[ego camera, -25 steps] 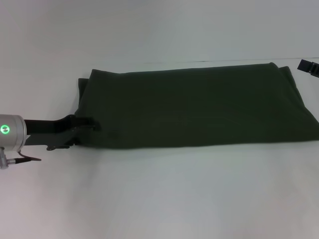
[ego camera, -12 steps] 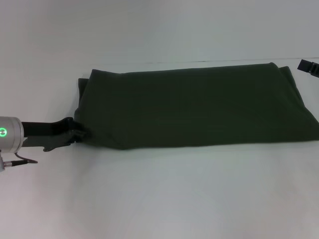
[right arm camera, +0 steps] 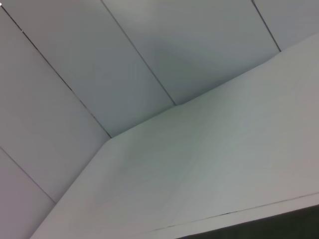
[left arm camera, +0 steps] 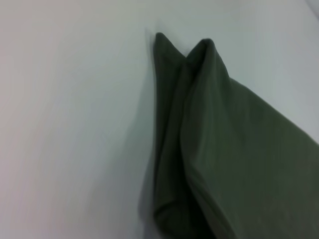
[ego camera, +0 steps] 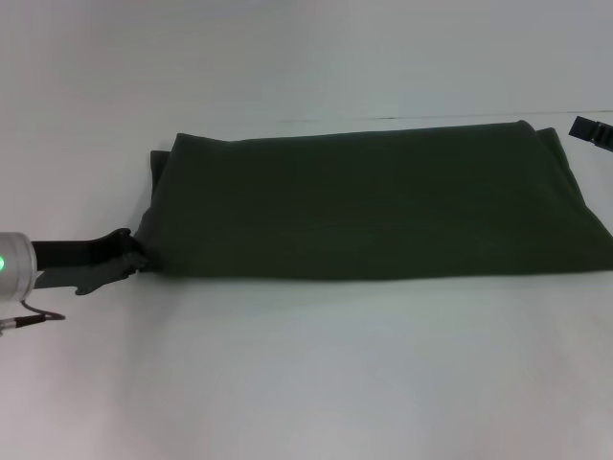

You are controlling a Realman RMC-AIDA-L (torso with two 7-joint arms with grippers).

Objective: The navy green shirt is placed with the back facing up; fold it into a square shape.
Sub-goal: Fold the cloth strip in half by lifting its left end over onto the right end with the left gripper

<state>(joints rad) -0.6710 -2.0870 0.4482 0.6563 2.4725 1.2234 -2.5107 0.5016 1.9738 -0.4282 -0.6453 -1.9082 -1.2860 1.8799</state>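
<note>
The navy green shirt [ego camera: 374, 206] lies folded into a long flat band across the white table, running left to right in the head view. My left gripper [ego camera: 134, 257] sits low at the shirt's near-left corner, its tip touching the cloth edge. In the left wrist view the shirt's [left arm camera: 224, 149] folded end shows as stacked layers with two pointed corners. Only a dark piece of my right gripper [ego camera: 592, 130] shows, at the far right edge beyond the shirt's far-right corner and apart from the cloth. The right wrist view shows almost only bare table and wall.
The white table [ego camera: 306, 383] spreads wide in front of the shirt and to its left. Behind the shirt the table's far edge meets a pale panelled wall [right arm camera: 124, 59].
My left gripper has slid leftward, from lying over the shirt's near-left corner to just touching its edge. The shirt's near edge now looks straighter. The right arm has stayed still.
</note>
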